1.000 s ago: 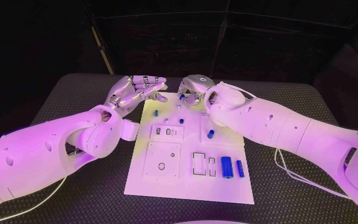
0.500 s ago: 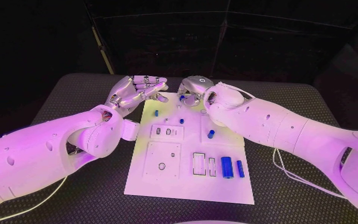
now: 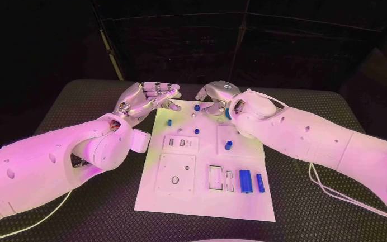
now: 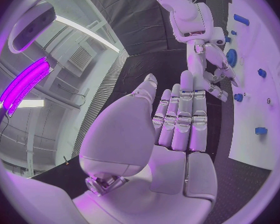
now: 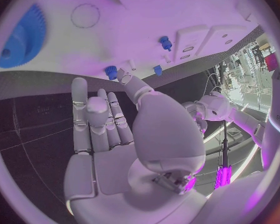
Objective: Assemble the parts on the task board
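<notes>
right hand [image 3: 216, 95]: lifted slightly off task board [image 3: 202, 197] at 12 o'clock, fingers apart, empty
left hand [image 3: 147, 100]: unchanged, fingers spread
step: regrasp needed

A black textured table [image 3: 89, 94] stands before dark curtained walls [image 3: 193, 35]. Overhead, a long ceiling light strip [image 4: 84, 31] glows.

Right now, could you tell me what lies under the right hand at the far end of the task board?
A small blue part shows beside the right hand on the task board; anything beneath the palm itself is hidden.
</notes>
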Tool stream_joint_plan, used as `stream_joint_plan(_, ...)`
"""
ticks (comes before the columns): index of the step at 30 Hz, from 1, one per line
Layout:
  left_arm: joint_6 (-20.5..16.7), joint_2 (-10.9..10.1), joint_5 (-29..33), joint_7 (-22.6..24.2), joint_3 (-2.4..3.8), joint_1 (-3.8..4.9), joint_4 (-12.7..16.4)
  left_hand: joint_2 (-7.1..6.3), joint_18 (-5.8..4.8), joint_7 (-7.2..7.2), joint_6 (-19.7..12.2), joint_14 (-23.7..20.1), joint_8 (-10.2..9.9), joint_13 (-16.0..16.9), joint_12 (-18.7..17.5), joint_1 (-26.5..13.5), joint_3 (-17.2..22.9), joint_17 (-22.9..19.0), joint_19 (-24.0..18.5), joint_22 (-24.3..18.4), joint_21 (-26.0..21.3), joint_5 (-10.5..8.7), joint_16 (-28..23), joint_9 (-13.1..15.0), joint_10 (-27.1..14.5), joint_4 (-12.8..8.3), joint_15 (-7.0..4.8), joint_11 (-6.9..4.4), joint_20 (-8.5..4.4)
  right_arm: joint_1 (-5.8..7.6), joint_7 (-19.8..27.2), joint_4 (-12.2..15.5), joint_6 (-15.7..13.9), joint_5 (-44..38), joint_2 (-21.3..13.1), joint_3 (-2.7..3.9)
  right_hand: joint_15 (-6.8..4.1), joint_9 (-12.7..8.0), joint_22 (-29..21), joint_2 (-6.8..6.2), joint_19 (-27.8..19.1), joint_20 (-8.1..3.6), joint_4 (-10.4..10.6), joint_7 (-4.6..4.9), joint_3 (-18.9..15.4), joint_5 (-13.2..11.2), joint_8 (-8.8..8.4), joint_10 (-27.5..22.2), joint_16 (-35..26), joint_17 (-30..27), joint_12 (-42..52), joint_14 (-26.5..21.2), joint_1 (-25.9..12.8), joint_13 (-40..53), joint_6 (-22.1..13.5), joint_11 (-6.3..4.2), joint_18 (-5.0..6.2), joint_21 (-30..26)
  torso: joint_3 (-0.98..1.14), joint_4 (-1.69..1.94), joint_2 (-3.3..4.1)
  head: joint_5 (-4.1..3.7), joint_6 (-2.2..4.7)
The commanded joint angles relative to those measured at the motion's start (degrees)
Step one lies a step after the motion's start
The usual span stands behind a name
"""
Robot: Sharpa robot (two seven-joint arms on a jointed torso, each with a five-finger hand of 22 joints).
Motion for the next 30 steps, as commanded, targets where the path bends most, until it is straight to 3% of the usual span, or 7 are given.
stream_joint_plan(1, 0.84, -0.23, -0.17, 0.19, 0.06, 0.09, 0.15, 0.37, 0.56, 0.48, -0.05, -0.41, -0.21, -0.02, -0.25, -0.04, 0.01, 0.10, -0.40, -0.09, -0.40, -0.21, -0.32, -0.06, -0.14, -0.20, 0.06, 0.30, 0.08, 0.09, -0.60, 3.55, -3.94, 2.71, -2.99, 0.06, -0.21, 0.09, 0.42, 0.14, 0.78, -0.06, 0.50, -0.01, -0.87, 0.90, 0.50, 1.44, 0.61, 0.49, 1.06, 0.59, 0.45, 0.10, 0.93, -0.08, 0.52, 0.01, 0.01, -0.05, -0.02, -0.01, 0.11)
stream_joint_plan(8, 0.98, -0.81, -0.16, 0.19, 0.06, 0.09, 0.27, 0.37, 0.56, 0.49, -0.07, -0.44, -0.25, -0.02, -0.29, -0.07, -0.04, 0.14, -0.43, -0.10, -0.42, -0.22, -0.37, -0.06, -0.16, -0.21, 0.08, 0.31, 0.10, 0.07, -3.30, 11.37, -3.45, 11.82, -12.43, 0.26, -0.80, 0.27, 6.55, -0.44, 5.70, -0.41, 4.58, 0.06, -4.11, 3.59, 1.18, 9.85, 4.32, 6.06, 5.80, 2.47, -3.23, 1.01, 3.34, -1.02, -0.60, 3.21, 0.09, -0.64, -0.30, -0.65, 0.57)
stream_joint_plan(14, 1.15, -0.73, -0.15, 0.09, 0.05, 0.09, 0.03, 0.37, 0.56, 0.49, -0.07, -0.44, -0.25, -0.02, -0.29, -0.07, -0.04, 0.14, -0.43, -0.10, -0.42, -0.22, -0.37, -0.06, -0.16, -0.21, 0.08, 0.31, 0.10, 0.07, -7.75, 14.08, -0.10, 19.17, -18.40, 0.40, -3.85, 0.15, 16.22, -3.21, 12.76, -3.32, 8.90, -2.85, -10.37, 6.82, 1.60, 22.56, 11.68, 17.91, 17.47, 4.84, -3.98, 8.80, 3.54, -4.71, -2.36, 8.56, 0.32, -1.29, -0.37, -1.09, 0.62)
stream_joint_plan(17, 1.26, -0.52, -0.15, 0.06, 0.05, 0.08, -0.19, 0.37, 0.56, 0.48, -0.06, -0.46, -0.28, -0.02, -0.31, -0.08, -0.07, 0.17, -0.44, -0.11, -0.43, -0.22, -0.40, -0.06, -0.16, -0.22, 0.09, 0.32, 0.11, 0.06, -9.46, 14.26, 1.59, 20.32, -19.53, 0.41, -3.81, 0.14, 19.23, -2.92, 14.57, -3.39, 12.61, -2.89, -15.53, 7.36, 2.07, 21.59, 15.87, 25.40, 28.01, 5.63, -1.81, 19.03, 2.58, -4.69, -3.05, 10.14, 0.28, -1.21, -0.35, -1.50, 0.67)
stream_joint_plan(18, 1.31, -0.43, -0.15, 0.06, 0.05, 0.08, -0.27, 0.37, 0.56, 0.48, -0.06, -0.46, -0.28, -0.02, -0.31, -0.08, -0.07, 0.17, -0.44, -0.11, -0.43, -0.22, -0.40, -0.06, -0.16, -0.22, 0.09, 0.32, 0.11, 0.06, -9.93, 14.17, 2.14, 20.56, -19.63, 0.41, -3.80, 0.32, 19.86, -1.70, 14.80, -2.71, 16.32, -2.74, -19.39, 8.04, 3.02, 17.73, 17.30, 27.55, 38.92, 5.57, 1.82, 30.68, 1.81, -4.53, -3.49, 10.59, 0.28, -1.19, -0.35, -1.55, 0.67)
stream_joint_plan(22, 1.42, -0.04, -0.15, 0.06, 0.05, 0.08, -0.56, 0.37, 0.56, 0.48, -0.06, -0.46, -0.28, -0.02, -0.31, -0.08, -0.07, 0.17, -0.44, -0.11, -0.43, -0.22, -0.40, -0.06, -0.16, -0.22, 0.09, 0.32, 0.11, 0.04, -11.10, 13.42, 3.60, 21.04, -19.17, 0.41, -2.55, 0.26, 21.47, -2.88, 15.31, -2.42, 24.25, -1.76, -22.34, 7.63, 5.02, 17.87, 19.38, 32.11, 53.91, 6.07, 5.67, 47.86, -0.55, -3.54, -3.21, 11.49, 0.32, -0.93, -0.24, -1.70, 0.64)
stream_joint_plan(30, 1.51, 0.31, -0.15, 0.06, 0.04, 0.06, -0.89, 0.38, 0.56, 0.47, -0.06, -0.48, -0.29, -0.02, -0.32, -0.08, -0.09, 0.19, -0.45, -0.11, -0.44, -0.22, -0.43, -0.06, -0.16, -0.23, 0.10, 0.31, 0.12, 0.02, -11.47, 11.39, 4.46, 18.95, -17.21, 0.40, -2.22, 0.11, 23.23, -3.58, 16.22, -2.03, 26.63, -1.31, -23.47, 7.53, 5.81, 21.48, 20.65, 35.14, 61.84, 6.60, 6.99, 57.55, -2.40, -3.02, -3.54, 12.38, 0.26, -0.78, -0.22, -1.94, 0.55)
